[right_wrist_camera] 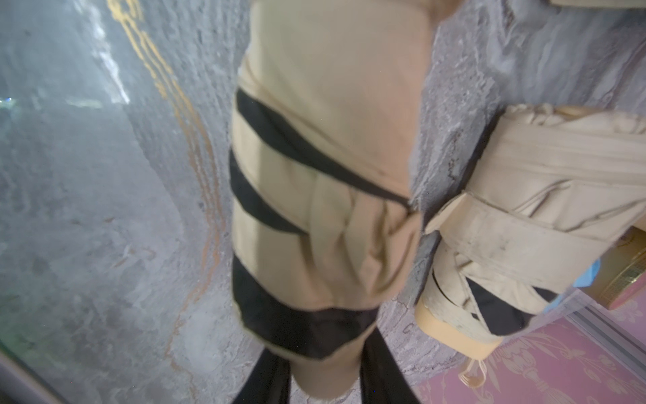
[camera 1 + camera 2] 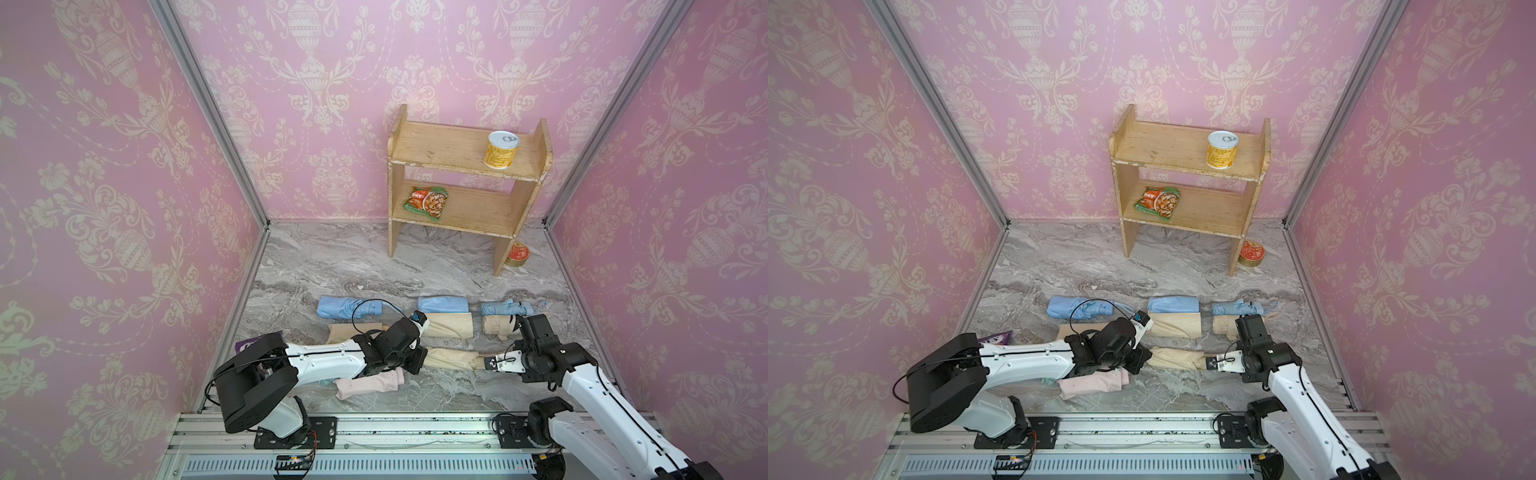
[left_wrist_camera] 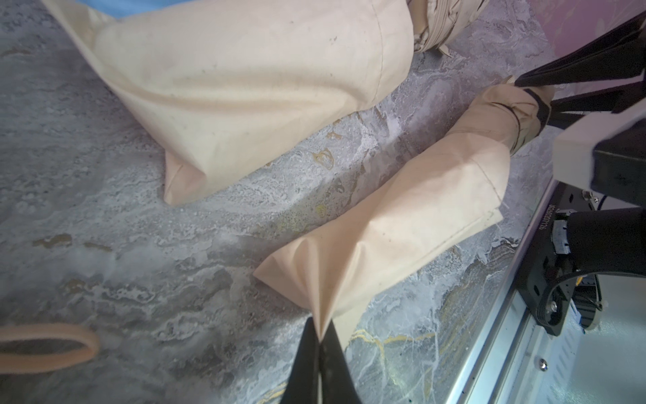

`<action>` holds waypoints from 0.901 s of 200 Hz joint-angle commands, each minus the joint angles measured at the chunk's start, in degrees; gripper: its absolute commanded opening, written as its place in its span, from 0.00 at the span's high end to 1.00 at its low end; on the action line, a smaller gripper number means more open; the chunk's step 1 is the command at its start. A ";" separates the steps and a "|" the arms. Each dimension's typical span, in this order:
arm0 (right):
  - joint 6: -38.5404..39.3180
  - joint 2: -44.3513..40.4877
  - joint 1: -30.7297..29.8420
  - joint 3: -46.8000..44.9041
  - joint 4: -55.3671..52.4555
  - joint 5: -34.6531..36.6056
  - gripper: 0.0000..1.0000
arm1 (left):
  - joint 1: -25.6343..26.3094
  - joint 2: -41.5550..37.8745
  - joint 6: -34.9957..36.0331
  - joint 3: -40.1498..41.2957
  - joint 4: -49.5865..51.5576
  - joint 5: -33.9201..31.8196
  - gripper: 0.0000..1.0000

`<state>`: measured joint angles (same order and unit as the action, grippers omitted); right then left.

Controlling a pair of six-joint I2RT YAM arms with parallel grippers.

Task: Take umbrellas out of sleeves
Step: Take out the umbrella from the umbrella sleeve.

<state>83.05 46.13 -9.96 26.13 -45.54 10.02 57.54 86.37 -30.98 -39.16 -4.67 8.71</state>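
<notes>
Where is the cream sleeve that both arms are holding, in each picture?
In a top view: cream sleeve low centre, stretched sideways.
In a top view: same spot.
Left wrist: picture's lower right, corner pinched by fingers.
Right wrist: upper middle, blurred, beyond the sleeved umbrella.
Shared landmark: bare cream umbrella beside it.

Left end effector (image 3: 320, 337) pinched shut, right end effector (image 2: 486, 362) partly closed.

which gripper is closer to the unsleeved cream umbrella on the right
Right. The right gripper, gripping the sleeved umbrella's exposed end, sits close beside the bare cream umbrella. The left gripper pinches the cream sleeve's closed end, farther away.
</notes>
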 commanded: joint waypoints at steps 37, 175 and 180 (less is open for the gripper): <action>4.17 1.16 2.04 0.67 -1.31 1.60 1.00 | -1.59 0.11 -1.65 0.47 -1.83 -2.06 1.00; 7.80 7.74 8.54 6.25 -1.04 7.79 0.97 | -3.22 0.10 -2.79 1.43 -2.71 -1.64 1.00; 7.59 7.83 8.71 6.40 -1.33 8.09 0.91 | -3.22 -0.03 -2.84 1.58 -2.60 -1.66 1.00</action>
<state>90.26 53.56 -2.00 30.46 -45.34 16.01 54.74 87.11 -33.12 -38.81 -7.68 8.25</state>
